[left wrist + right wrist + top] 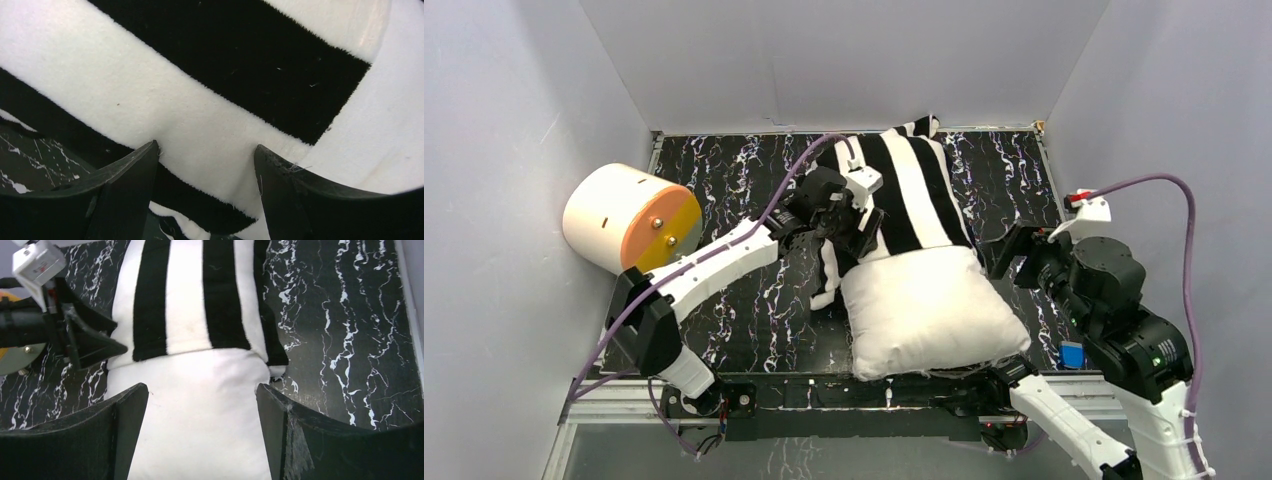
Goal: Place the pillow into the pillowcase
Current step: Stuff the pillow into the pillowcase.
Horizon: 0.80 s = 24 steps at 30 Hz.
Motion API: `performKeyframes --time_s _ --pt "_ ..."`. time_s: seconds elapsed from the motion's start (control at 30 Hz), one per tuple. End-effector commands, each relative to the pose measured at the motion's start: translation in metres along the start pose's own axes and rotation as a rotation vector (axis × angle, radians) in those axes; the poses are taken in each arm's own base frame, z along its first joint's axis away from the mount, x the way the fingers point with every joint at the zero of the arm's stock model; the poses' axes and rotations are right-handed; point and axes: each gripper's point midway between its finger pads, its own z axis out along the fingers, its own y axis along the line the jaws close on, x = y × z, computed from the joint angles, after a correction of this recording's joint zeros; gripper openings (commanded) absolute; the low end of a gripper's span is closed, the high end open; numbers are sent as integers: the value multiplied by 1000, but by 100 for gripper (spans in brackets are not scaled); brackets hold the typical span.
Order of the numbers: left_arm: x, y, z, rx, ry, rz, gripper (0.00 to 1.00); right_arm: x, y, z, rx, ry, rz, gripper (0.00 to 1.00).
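Note pillow at centre of table, far half inside pillowcase, near half bare. Note left gripper against pillowcase's left edge, jaws spread, pinching nothing. Note right gripper just right of pillow, jaws spread, empty.

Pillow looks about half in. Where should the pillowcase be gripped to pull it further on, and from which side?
Pinch the pillowcase at a corner of its open hem, coming in from the side of the pillow. Across the top the hem lies flat on the plump pillow, but at the left and right corners loose fabric hangs off, probably easier to pinch.
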Motion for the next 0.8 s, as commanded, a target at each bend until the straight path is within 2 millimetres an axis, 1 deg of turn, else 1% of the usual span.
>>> performKeyframes --time_s 0.0,0.03,0.1,0.13,0.17,0.2,0.23,0.27,0.33,0.37,0.43,0.47,0.5,0.53,0.57,0.6,0.67,0.73,0.77 --pt "-24 4 17 3 -82 110 69 19 19 16 -90 118 -50 89" --pt "-21 5 24 6 -76 116 69 34 26 25 -126 165 -53 90" --pt "-14 3 34 25 -63 152 69 70 45 41 -240 277 -20 93" --pt "-12 0 37 37 -59 161 67 86 51 48 -276 319 5 93" --pt "-12 -3 38 50 -61 167 62 99 56 55 -304 343 27 94" --pt "-11 -5 38 63 -61 168 51 109 57 62 -316 352 44 97" --pt "-12 -8 37 72 -63 164 35 118 57 70 -318 355 53 98" --pt "-13 -9 35 78 -66 155 20 124 58 76 -328 351 56 99" --pt "-21 -19 26 117 -83 143 0 133 58 91 -334 345 39 99" --pt "-28 -26 18 145 -99 113 0 137 56 100 -326 344 25 99" --pt "-39 -40 4 197 -125 70 0 143 54 124 -302 337 -10 93" --pt "-44 -45 -3 216 -138 53 0 145 55 135 -301 338 -30 86" --pt "-47 -48 -9 228 -151 32 0 143 59 148 -306 328 -52 61" --pt "-47 -51 -14 236 -155 10 0 137 62 160 -308 298 -75 37" --pt "-45 -53 -19 250 -158 -10 0 126 63 172 -301 253 -93 19" --pt "-42 -57 -23 266 -163 -30 0 112 66 185 -290 191 -110 11" --pt "-37 -62 -30 298 -179 -59 0 78 67 207 -240 74 -124 0" --pt "-36 -72 -34 354 -180 -71 0 48 69 228 -181 -7 -103 0" --pt "-39 -78 -37 388 -174 -71 0 43 67 238 -146 -21 -78 0"
